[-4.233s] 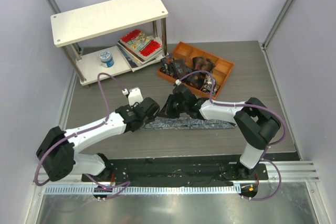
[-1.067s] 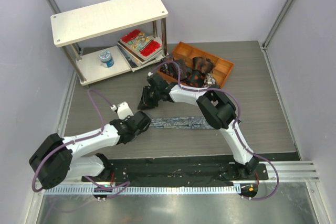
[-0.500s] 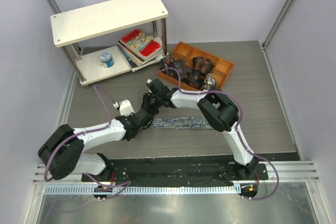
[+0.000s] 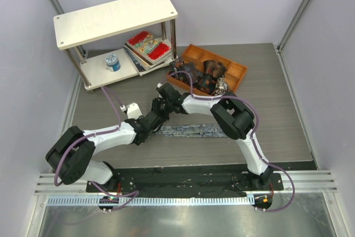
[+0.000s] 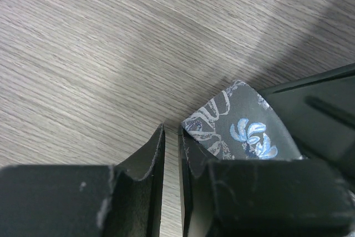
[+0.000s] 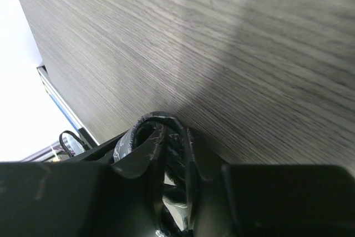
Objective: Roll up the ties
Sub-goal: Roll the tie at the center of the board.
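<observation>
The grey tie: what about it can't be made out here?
- Left wrist view: whether the left fingers pinch the tie; their own bodies cover the lower gap.
- Right wrist view: how much is rolled; the right fingers cover most of it.
- Top view: the rolled end, under both arms' fingers.

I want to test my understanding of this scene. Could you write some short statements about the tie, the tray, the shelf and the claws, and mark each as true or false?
1. The right claw grips a rolled end of the grey-blue tie. True.
2. The orange tray is empty. False: it holds dark rolled ties.
3. The books lie on the top board of the shelf. False: they lie on the lower shelf.
4. Most of the grey-blue tie lies flat on the table. True.
5. The left claw is wide open. False: its fingers are almost together.
</observation>
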{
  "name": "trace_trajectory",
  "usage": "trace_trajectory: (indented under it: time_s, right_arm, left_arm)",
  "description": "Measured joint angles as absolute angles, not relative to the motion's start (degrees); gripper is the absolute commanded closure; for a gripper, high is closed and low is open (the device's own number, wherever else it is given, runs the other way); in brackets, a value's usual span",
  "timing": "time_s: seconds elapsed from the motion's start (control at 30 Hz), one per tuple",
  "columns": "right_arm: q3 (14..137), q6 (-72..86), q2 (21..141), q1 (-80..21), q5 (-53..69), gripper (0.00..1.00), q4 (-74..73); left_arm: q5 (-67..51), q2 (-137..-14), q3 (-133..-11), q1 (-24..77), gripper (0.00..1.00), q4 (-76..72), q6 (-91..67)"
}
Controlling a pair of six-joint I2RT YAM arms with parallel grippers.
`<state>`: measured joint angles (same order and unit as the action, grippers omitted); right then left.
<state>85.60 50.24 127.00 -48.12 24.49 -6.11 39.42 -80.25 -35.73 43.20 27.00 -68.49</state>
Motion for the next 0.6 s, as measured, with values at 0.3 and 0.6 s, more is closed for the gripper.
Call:
trace_trajectory:
  time_s: [0.3, 0.6]
  right_arm:
    - [82.06, 49.41, 117.43, -44.31, 21.98, 0.72, -6.94]
    - [65.36, 54.15, 101.54, -43.99, 20.78, 0.96, 2.85]
  left_arm:
    - [39.33, -80.20, -35.75, 43.09, 0.86, 26.96, -68.53]
    - [39.16, -80.16, -35.75, 43.09, 0.85, 26.96, -68.58]
